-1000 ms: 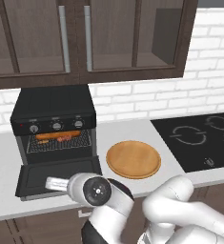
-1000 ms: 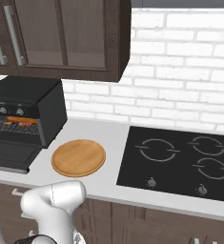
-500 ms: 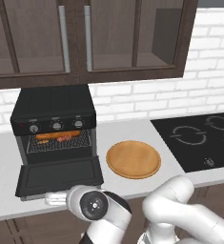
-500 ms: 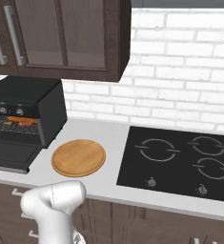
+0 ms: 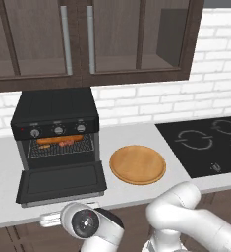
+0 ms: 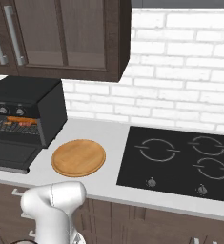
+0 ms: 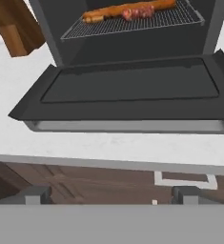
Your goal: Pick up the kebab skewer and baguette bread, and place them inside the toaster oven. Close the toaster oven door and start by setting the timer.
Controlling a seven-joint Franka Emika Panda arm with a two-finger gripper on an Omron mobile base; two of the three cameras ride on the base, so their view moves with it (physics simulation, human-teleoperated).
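The black toaster oven (image 5: 55, 113) stands on the counter with its door (image 5: 63, 182) dropped open and flat. On its wire rack lie the orange-brown baguette bread (image 7: 113, 9) and the kebab skewer (image 7: 141, 11) with reddish meat chunks, side by side; they also show as the food on the rack (image 5: 60, 141). My gripper (image 7: 112, 195) is open and holds nothing. It hangs low in front of the counter edge, below the door's front lip (image 7: 127, 126). In the left base view the gripper (image 5: 47, 219) is at the lower left.
A round wooden plate (image 5: 137, 164) lies bare to the right of the oven. A black cooktop (image 5: 205, 145) takes up the counter's right end. A brown wooden object (image 7: 13, 28) stands left of the oven. Dark wall cabinets (image 5: 87, 39) hang above, and drawer fronts (image 7: 85, 186) sit below the counter.
The arm has sunk, carrying the hand from over the open door down past the counter's front edge. The gripper has stayed open. The food and door have not moved.
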